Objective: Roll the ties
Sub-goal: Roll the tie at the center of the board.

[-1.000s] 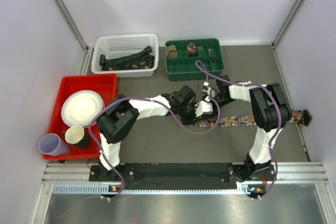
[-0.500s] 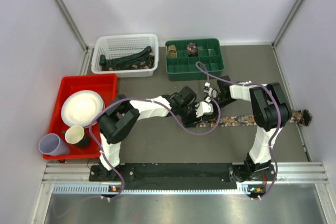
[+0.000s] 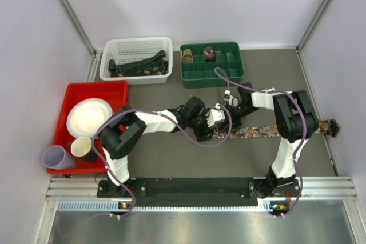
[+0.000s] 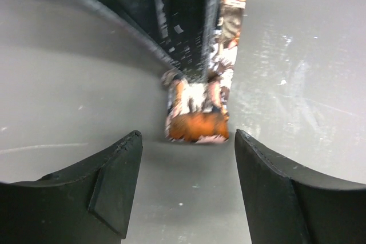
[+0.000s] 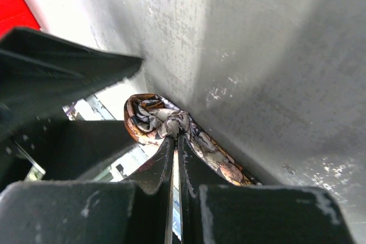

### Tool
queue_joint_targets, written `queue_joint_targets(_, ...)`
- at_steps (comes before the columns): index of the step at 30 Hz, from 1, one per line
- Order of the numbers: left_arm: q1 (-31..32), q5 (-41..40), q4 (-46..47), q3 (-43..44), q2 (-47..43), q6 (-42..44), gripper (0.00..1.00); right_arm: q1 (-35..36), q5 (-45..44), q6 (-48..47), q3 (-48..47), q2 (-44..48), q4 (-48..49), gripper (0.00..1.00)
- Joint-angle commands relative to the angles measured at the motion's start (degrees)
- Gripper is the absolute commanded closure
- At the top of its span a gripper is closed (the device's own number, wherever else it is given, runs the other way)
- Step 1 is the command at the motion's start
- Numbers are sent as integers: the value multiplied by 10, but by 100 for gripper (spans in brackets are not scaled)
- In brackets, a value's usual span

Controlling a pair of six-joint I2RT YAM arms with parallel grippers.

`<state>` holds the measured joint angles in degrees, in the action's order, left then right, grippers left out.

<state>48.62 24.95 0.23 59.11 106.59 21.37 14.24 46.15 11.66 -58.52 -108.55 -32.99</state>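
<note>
Looking through the left wrist camera, we see the left gripper (image 4: 187,144) low over the grey table (image 4: 68,84) with its two fingers spread wide and touching nothing, and the rolled end of the patterned tie (image 4: 197,121) lying just ahead of the gap between them. That end is a small loose coil, orange-brown on its near face, and the rest of the tie runs away from it as a flat strip on the table. The right gripper (image 5: 174,139) reaches in from the opposite side: in its own camera we see its fingers pressed together, with a fold of the coil pinched at their tips. From above, we find the two grippers meeting near the middle of the table, and the flat strip reaching from there to the right, its dark far end near the right wall. At the far side, a white basket (image 3: 136,44) holds more ties (image 3: 140,64), mostly dark and unrolled, and just to its right a green tray (image 3: 213,75) has two small coils (image 3: 209,53) in its rear compartments. At the left, a red tray (image 3: 112,90) carries a white plate (image 3: 88,117) and a cream cup (image 3: 81,146), with a lilac cup (image 3: 56,156) at its near left corner.
</note>
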Motion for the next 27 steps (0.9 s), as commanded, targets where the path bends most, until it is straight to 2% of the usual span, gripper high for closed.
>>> queue_joint_targets(1,-13,11,62,-47,-13,-49,30,-8,-83,-37,6,-10,-1,100)
queue_joint_targets(11,-15,85,234,-112,-6,-76,29,-10,-119,-49,7,-12,-12,100)
queue_joint_targets(17,-15,97,288,-115,18,-77,31,-11,-136,-51,5,-20,-15,100)
queue_joint_targets(24,-14,98,301,-91,54,-70,41,-11,-140,-47,4,-30,-12,100)
queue_joint_targets(27,-14,103,295,-88,56,-60,49,-11,-138,-46,3,-33,-12,100)
